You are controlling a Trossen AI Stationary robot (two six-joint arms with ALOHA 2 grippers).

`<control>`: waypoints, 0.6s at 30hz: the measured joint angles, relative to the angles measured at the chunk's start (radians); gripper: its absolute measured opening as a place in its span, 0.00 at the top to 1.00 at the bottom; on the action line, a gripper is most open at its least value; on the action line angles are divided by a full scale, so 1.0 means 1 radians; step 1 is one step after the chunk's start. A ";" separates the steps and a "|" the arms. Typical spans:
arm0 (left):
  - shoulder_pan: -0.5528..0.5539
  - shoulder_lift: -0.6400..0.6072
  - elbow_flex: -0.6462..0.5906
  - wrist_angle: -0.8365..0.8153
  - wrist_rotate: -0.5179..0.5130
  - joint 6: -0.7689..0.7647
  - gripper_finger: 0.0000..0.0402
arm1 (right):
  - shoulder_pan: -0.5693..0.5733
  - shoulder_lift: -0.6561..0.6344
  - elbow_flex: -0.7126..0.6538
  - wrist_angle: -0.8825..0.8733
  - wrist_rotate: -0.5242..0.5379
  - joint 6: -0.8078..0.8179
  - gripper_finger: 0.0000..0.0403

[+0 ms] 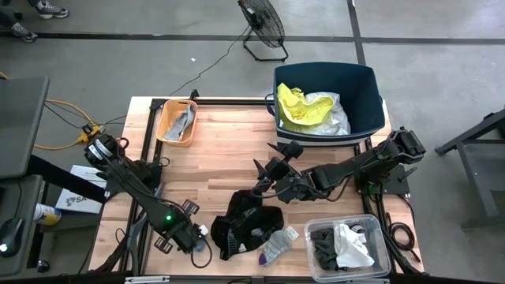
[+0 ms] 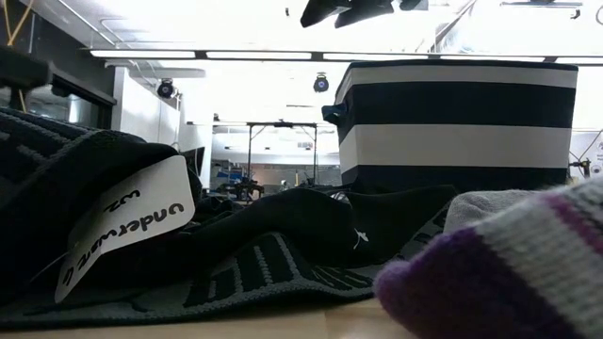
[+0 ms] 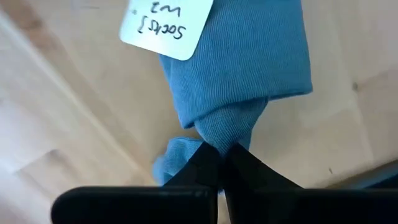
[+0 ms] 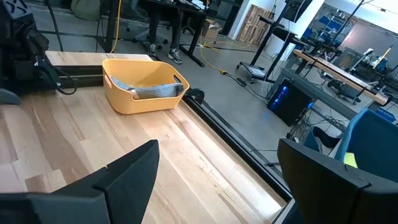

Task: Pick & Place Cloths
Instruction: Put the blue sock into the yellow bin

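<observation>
The wooden tabletop (image 1: 213, 170) fills the middle of the high view, with grey concrete floor all around and a floor fan (image 1: 263, 26) at the upper centre. At the lower left of that view the left gripper (image 1: 203, 234) is clenched on a blue sock (image 3: 239, 81); only the left wrist view shows this sock clearly, ribbed, bunched between the fingertips, with a white handwritten tag (image 3: 165, 25) on it. Just right of it a black garment (image 1: 246, 222) lies crumpled, touching a grey sock with a purple end (image 1: 277, 246). The low view alone shows the black garment's white tag reading "underwear" (image 2: 122, 231). At the lower right a clear bin (image 1: 347, 248) holds dark and white cloths. The right gripper (image 1: 272, 170) hangs mid-frame, jaws spread wide, grasping nothing. Further back, an orange tray (image 1: 176, 121) at upper left holds a grey cloth, and the navy tub (image 1: 330, 99) at upper right holds neon yellow and white cloths (image 1: 312, 112).
</observation>
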 joint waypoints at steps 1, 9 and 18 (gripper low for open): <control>0.000 0.000 0.012 -0.021 -0.024 0.003 1.00 | 0.000 0.000 0.000 0.000 -0.003 0.000 0.20; 0.001 0.000 0.127 -0.161 -0.265 -0.005 1.00 | 0.000 0.000 0.000 0.000 -0.003 0.000 0.20; 0.001 0.000 0.249 -0.390 -0.671 -0.160 1.00 | 0.000 0.000 0.000 0.000 -0.003 0.000 0.20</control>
